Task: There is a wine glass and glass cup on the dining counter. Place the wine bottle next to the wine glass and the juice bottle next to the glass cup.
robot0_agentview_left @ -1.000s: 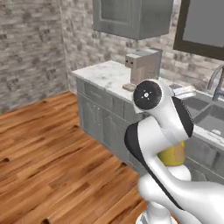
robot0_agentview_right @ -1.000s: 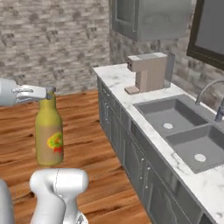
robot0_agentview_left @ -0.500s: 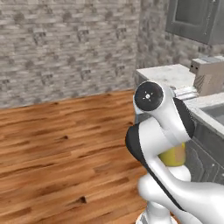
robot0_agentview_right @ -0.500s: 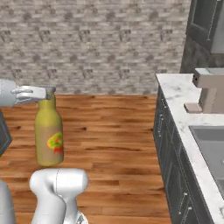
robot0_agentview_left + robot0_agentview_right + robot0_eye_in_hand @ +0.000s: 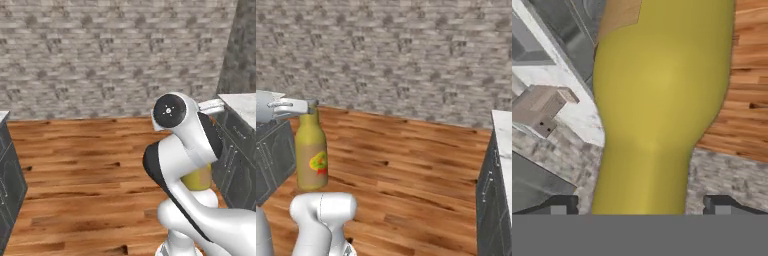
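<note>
**Bottle carried high over bare floor, gripped only at the neck**

You have the juice bottle [image 5: 311, 152] hanging upright from the claw [image 5: 308, 106], whose two fingertips [image 5: 559, 206] sit closed against either side of the narrow neck, just under the cap. In the hand view the yellow body fills the space between the tips. Nothing supports the bottle from below; under it lies only the wooden floor [image 5: 406, 165], with a dark cabinet [image 5: 271, 155] well to its left and another cabinet [image 5: 491, 200] far to the right under a marble surface [image 5: 503, 145].

Your main risk, as I judge it, is slip. The grip is on a slim, smooth neck while the heavy body hangs beneath, so any sharp turn or stop of the base could set the bottle swinging and work it loose. A fall here means the floor, not a surface.

A second risk is the cabinet on the left: the bottle hangs well clear of it, but a wide swing of the arm [image 5: 185, 150] could knock the bottle against it.

The dining counter and the glass cup are not in sight, so you cannot yet judge the approach.
</note>
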